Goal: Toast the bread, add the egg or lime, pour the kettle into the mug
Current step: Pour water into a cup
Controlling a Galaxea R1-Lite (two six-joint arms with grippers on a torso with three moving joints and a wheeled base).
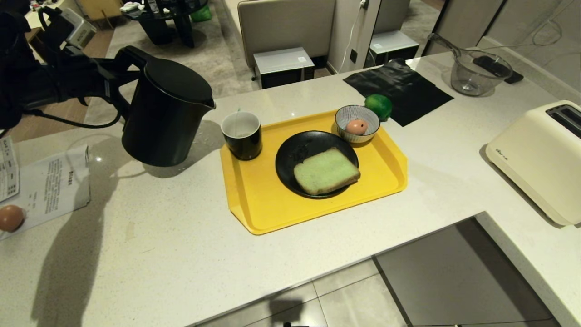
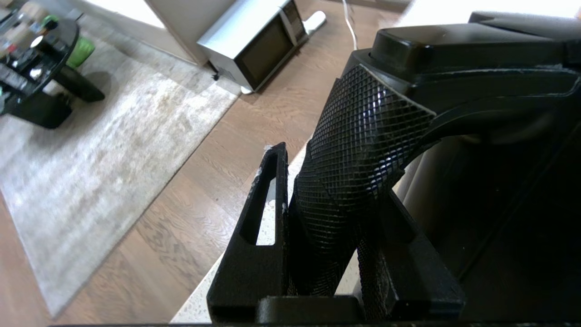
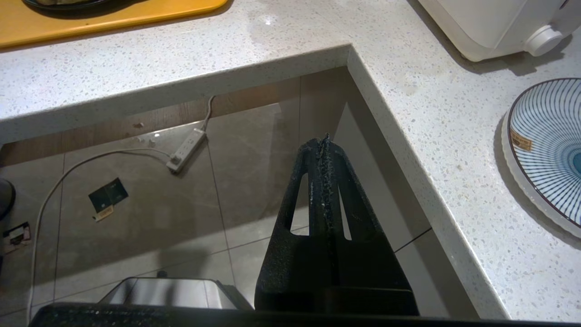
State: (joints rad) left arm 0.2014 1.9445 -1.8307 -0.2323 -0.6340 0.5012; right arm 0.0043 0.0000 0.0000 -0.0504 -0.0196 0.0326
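My left gripper (image 1: 111, 86) is shut on the textured loop handle of the black kettle (image 1: 168, 113); in the left wrist view the handle (image 2: 363, 136) fills the space between the fingers of the gripper (image 2: 336, 181). The kettle leans slightly, left of the yellow tray (image 1: 254, 200), its spout toward the black mug (image 1: 242, 135). The green bread (image 1: 326, 171) lies on a black plate (image 1: 290, 159). A speckled egg (image 1: 356, 126) sits in a striped bowl (image 1: 363, 116), with the lime (image 1: 379, 106) behind it. My right gripper (image 3: 324, 141) hangs shut over the floor, beside the counter edge.
A cream toaster (image 1: 540, 154) stands at the right. A black cloth (image 1: 399, 88) and a glass jug (image 1: 479, 72) lie at the back. Papers (image 1: 50, 186) and a plain brown egg (image 1: 10, 218) sit at the left. A striped plate (image 3: 544, 150) lies near the right arm.
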